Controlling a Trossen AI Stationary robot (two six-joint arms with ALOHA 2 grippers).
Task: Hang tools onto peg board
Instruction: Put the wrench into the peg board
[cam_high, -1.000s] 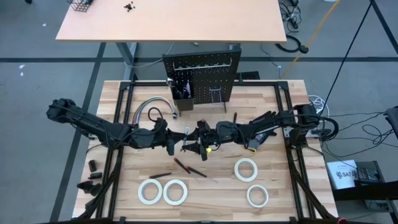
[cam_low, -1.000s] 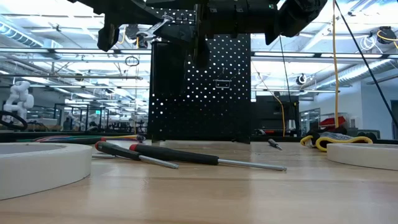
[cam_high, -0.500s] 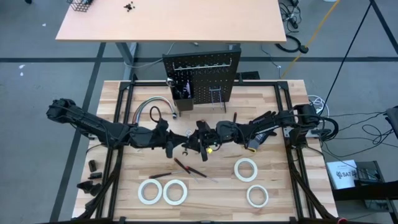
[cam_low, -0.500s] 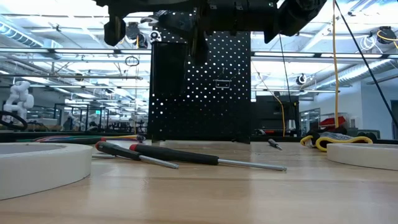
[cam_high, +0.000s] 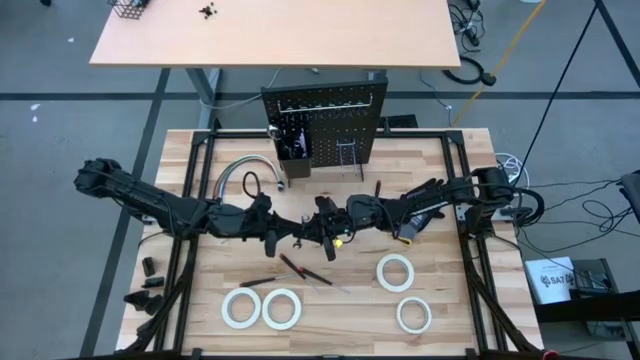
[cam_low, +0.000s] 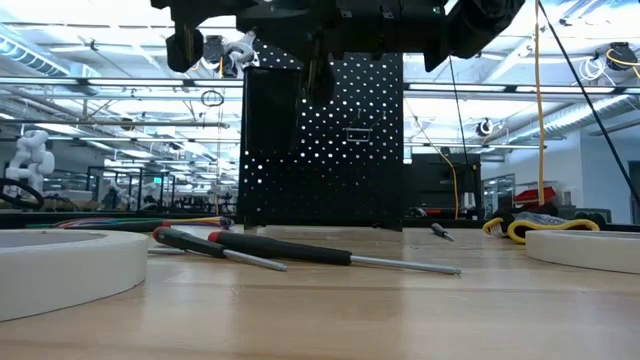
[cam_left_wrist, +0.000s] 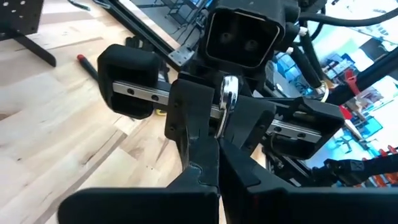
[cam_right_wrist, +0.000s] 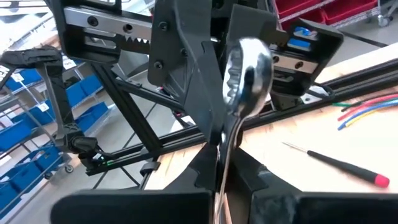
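From above, the left pincer (cam_high: 283, 232) and right pincer (cam_high: 312, 233) meet mid-bench, well short of the peg board (cam_high: 325, 118). Both wrist views show each clamped on one silver wrench (cam_right_wrist: 244, 74): a handover. Next, one must release.

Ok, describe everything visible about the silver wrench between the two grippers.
The wrench is a slim, shiny silver metal tool with a toothed ring end. It is held in the air above the table's middle, in front of the peg board. The left gripper and the right gripper are both shut on it, from opposite sides.
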